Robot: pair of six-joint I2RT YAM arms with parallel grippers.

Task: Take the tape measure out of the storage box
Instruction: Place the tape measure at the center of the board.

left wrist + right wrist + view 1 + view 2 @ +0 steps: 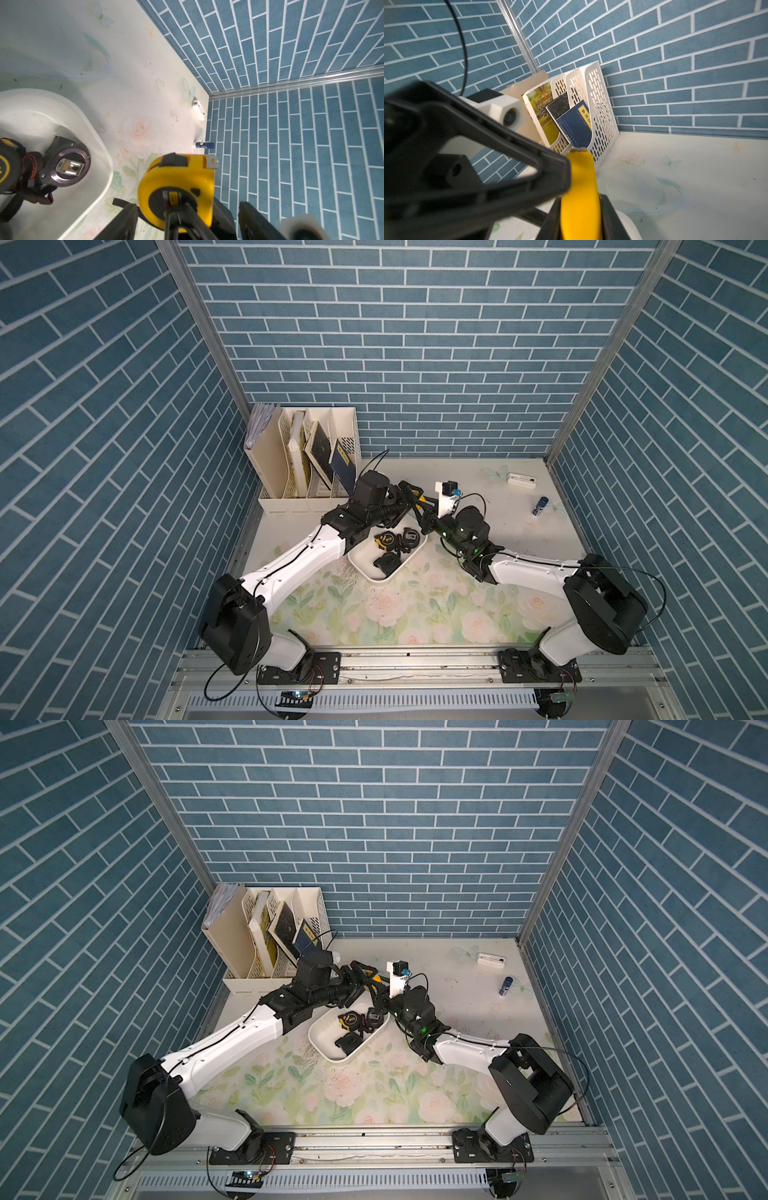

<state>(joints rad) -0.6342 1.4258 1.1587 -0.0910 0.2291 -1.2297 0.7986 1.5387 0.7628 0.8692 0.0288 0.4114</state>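
Just past the far rim of the storage box [362,562], the yellow tape measure [176,187] was clamped in the right gripper [580,207], the left gripper [185,207] spread apart, so a straight back-out was judged safest.

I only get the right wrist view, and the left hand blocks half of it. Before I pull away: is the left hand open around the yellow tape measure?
Observer: Yes. The left wrist view shows the left hand open, its fingers spread wider than the yellow tape measure.
Operator: Where is it held?
Observer: In both top views it is in the air by the far end of the storage box, not inside.
Operator: Anything left inside?
Observer: A black and yellow tape measure and two black items beside it.
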